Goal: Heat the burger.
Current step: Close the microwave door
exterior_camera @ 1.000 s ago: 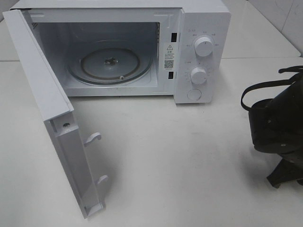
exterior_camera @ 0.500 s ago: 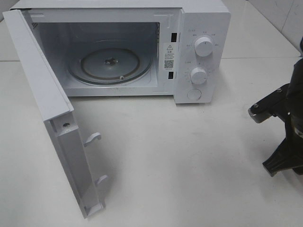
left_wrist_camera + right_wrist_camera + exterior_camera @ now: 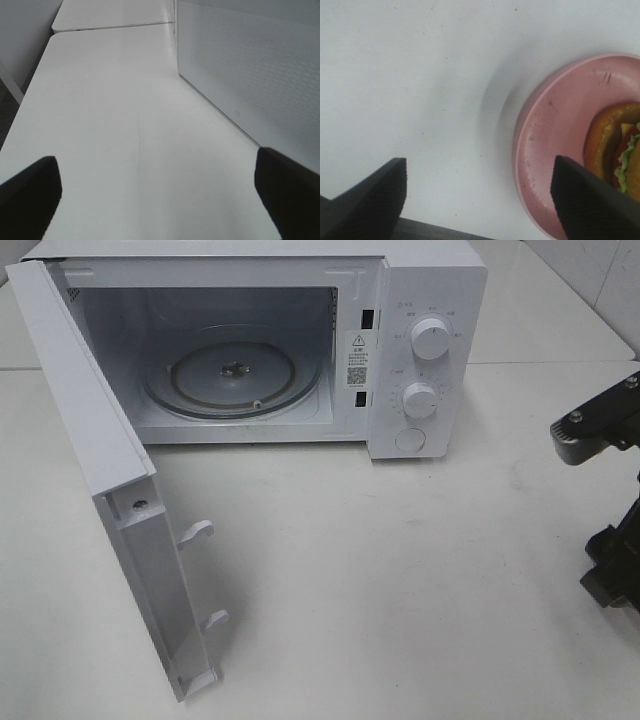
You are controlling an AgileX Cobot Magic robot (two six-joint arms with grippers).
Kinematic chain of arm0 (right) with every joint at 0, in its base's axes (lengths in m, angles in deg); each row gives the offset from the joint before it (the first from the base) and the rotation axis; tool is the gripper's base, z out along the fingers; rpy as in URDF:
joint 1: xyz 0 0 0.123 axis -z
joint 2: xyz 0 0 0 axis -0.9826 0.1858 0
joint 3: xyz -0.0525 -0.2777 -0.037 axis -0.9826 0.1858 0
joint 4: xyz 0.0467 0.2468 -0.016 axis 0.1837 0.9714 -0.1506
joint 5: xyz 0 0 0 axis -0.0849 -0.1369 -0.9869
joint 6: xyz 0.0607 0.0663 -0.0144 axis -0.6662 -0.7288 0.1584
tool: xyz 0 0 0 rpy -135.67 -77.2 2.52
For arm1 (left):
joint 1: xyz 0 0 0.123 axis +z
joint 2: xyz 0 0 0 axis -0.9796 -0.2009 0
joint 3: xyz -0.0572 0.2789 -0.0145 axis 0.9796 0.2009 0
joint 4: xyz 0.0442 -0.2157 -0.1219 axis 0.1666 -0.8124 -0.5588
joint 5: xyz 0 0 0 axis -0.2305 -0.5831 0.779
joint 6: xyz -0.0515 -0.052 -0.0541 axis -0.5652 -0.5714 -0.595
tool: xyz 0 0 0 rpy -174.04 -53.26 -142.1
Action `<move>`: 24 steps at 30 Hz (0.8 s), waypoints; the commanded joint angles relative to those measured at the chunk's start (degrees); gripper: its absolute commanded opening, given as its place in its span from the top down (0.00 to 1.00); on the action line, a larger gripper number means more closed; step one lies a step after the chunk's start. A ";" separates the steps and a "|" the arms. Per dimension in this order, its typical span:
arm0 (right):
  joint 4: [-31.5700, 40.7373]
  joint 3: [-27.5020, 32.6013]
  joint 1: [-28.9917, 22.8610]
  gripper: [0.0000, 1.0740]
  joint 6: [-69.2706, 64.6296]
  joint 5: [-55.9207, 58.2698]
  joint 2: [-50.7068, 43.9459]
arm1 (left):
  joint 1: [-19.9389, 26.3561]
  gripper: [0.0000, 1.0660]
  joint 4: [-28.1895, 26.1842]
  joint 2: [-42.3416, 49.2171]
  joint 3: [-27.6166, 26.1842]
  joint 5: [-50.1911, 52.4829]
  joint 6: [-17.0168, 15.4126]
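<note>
Well, the white table [image 3: 400, 570] carries a microwave [image 3: 420, 300] with its door [image 3: 90, 440] swung wide, presumably so the glass turntable [image 3: 235, 375] is ready to take food. At the table's right edge the right arm [image 3: 600, 430] hangs above a pink plate [image 3: 555, 145], and the burger [image 3: 615, 150] sits on that plate, not gripped. The right gripper [image 3: 477, 200] has its fingers [image 3: 375, 192] spread wide with nothing between them, probably backing away after letting go. Beside the microwave's side panel, the left gripper [image 3: 157, 187] is fully spread and empty too.
</note>
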 commanded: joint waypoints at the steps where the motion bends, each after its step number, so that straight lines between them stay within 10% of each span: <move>1: 2.52 -0.06 0.17 0.28 2.58 0.63 -3.67 | 0.11 0.03 -0.17 1.26 0.11 0.46 -0.06; 24: 14.21 -0.06 0.17 0.29 8.42 9.57 -33.58 | 0.11 0.03 -0.17 1.26 0.11 0.46 -0.06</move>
